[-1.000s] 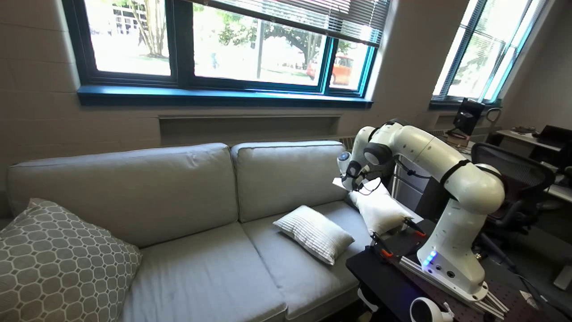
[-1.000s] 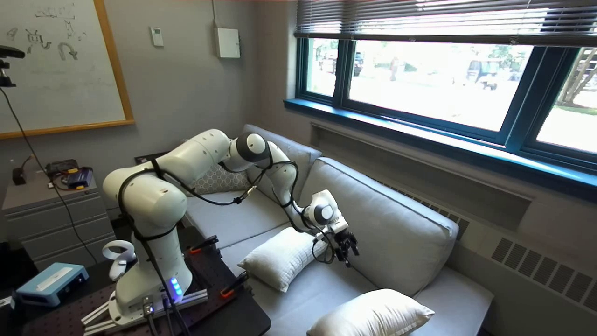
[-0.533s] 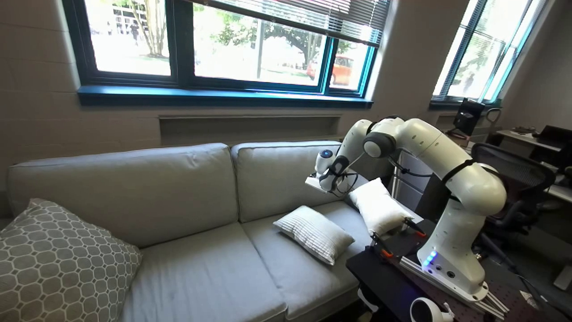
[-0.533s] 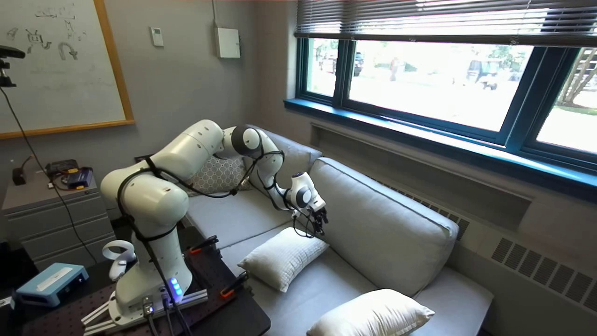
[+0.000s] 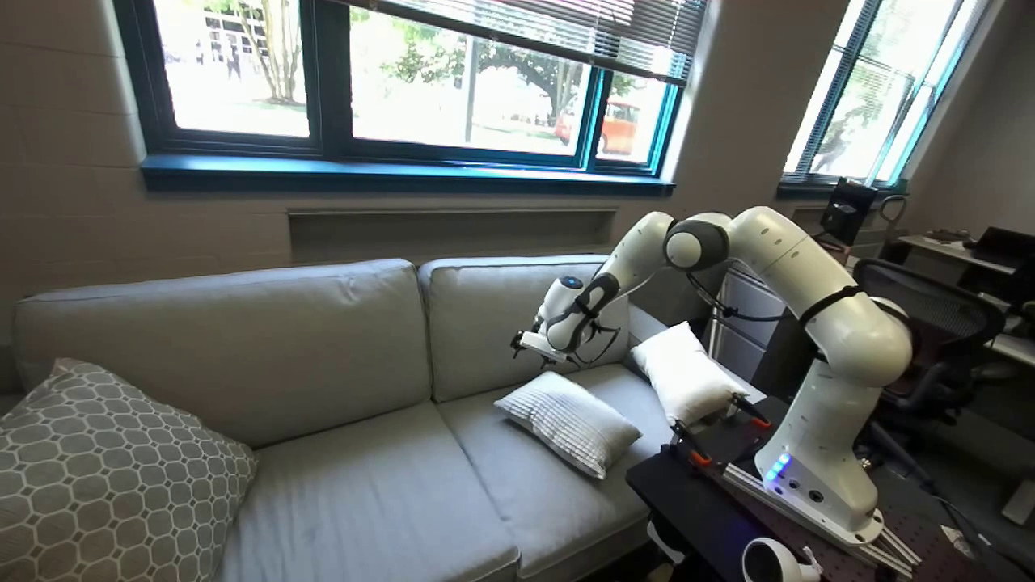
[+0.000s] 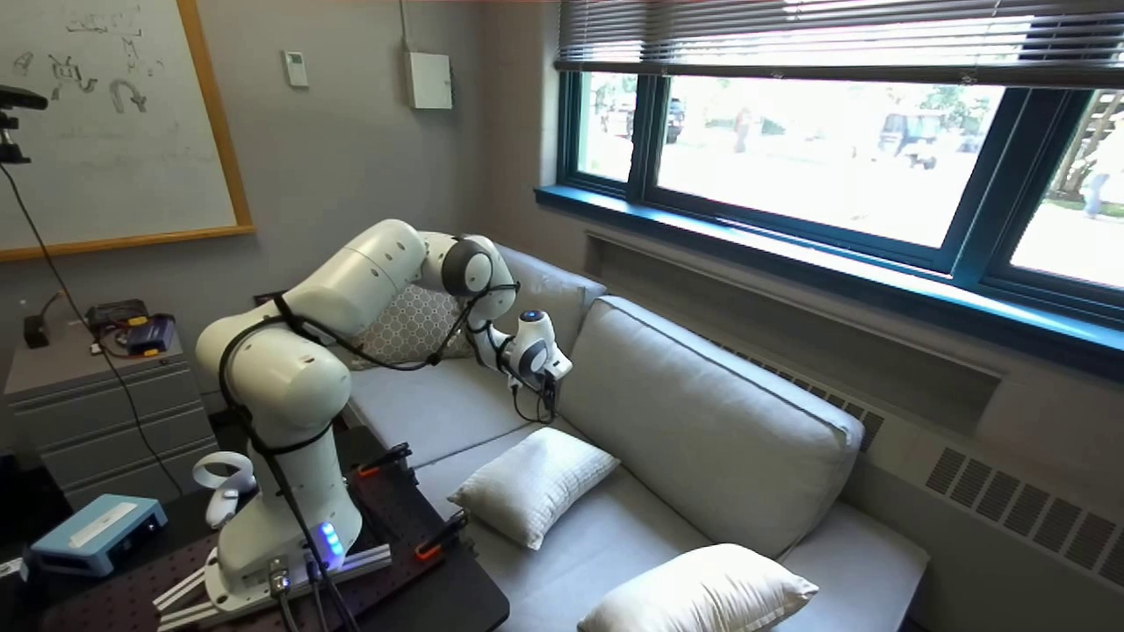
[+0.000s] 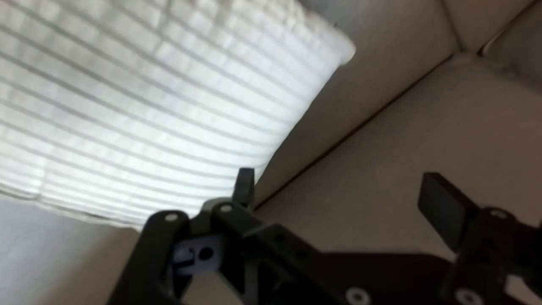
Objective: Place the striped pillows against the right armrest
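A striped cream pillow point(image 5: 568, 424) lies flat on the seat, and also shows in an exterior view point(image 6: 536, 485). In the wrist view the striped pillow point(image 7: 139, 106) fills the upper left. A second cream pillow point(image 5: 687, 373) leans on the right armrest point(image 5: 645, 325); the pillow point(image 6: 702, 592) and the armrest point(image 6: 865, 553) also show in an exterior view. My gripper point(image 5: 531, 354) is above the flat pillow's back-cushion end, near the back cushion. In the wrist view the gripper point(image 7: 341, 192) is open with nothing between its fingers; the left finger overlaps the pillow's edge.
A larger grey lattice pillow point(image 5: 121, 477) sits at the sofa's far end. The back cushions point(image 5: 517, 323) stand close behind my gripper. The black table point(image 5: 679, 493) with my base and orange-tipped clamps point(image 5: 699, 458) borders the seat front.
My gripper has moved away from the right armrest, along the back cushion, to above the flat striped pillow's far end. The wrist has turned. Both pillows have stayed in place.
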